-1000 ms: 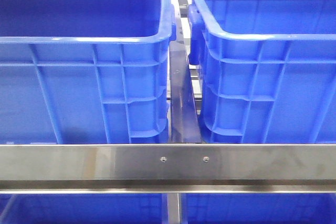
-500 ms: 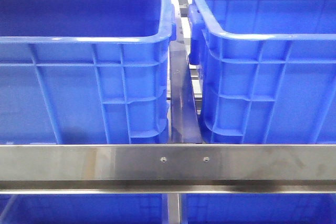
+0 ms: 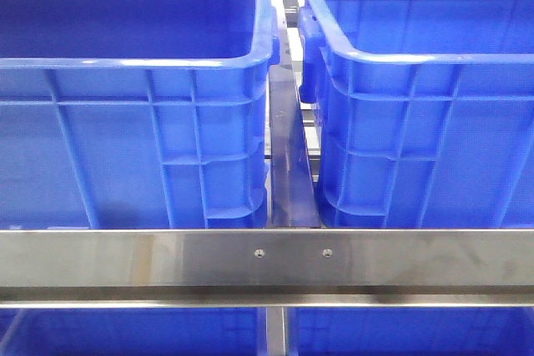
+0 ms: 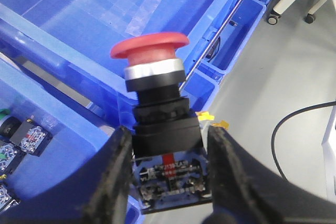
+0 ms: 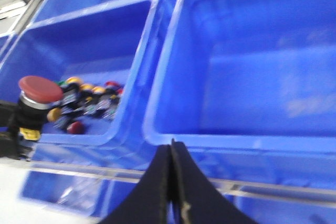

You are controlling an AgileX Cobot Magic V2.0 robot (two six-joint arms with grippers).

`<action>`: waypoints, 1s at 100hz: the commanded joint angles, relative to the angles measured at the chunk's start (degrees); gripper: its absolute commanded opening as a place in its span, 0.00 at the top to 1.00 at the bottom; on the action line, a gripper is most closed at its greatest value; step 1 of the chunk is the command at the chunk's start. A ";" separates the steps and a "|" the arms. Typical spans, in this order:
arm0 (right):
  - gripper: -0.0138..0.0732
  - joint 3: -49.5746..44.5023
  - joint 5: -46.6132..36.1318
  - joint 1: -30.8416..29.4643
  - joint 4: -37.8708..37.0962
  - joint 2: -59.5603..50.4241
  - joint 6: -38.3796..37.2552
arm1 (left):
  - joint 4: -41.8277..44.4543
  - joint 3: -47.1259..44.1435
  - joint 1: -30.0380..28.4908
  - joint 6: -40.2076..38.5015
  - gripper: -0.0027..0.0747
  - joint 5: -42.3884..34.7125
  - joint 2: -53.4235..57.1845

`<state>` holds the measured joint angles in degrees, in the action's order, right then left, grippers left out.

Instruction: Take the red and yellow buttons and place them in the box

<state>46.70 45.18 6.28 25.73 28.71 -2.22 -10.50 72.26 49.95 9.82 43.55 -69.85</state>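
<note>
Left gripper (image 4: 167, 174) clamps a red button (image 4: 152, 74) by its black body, above a blue crate's rim (image 4: 63, 56). Right gripper (image 5: 171, 182), fingers pressed together, empty. Blurred loose buttons (image 5: 86, 103), seemingly red and yellow, lie in a crate.
</note>
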 commanded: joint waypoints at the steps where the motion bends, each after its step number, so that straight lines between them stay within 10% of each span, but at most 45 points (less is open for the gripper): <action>1: 0.92 1.95 -3.44 0.12 4.31 3.94 0.16 | -0.88 1.68 0.48 -0.16 0.99 -4.35 1.07; 20: 0.81 1.95 -2.47 0.12 5.15 8.78 0.78 | -0.88 1.68 0.48 -0.16 0.99 -4.35 1.07; 53: 0.25 1.95 -4.69 0.12 12.62 10.36 5.39 | -0.88 1.68 0.48 -0.16 0.99 -4.35 1.07; 100: 0.23 1.95 1.36 0.12 53.91 22.92 36.28 | -0.88 1.68 0.48 -0.16 0.99 -4.35 1.07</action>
<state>46.81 44.46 6.28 68.69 48.24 26.81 -10.50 72.26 49.95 9.82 43.42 -69.85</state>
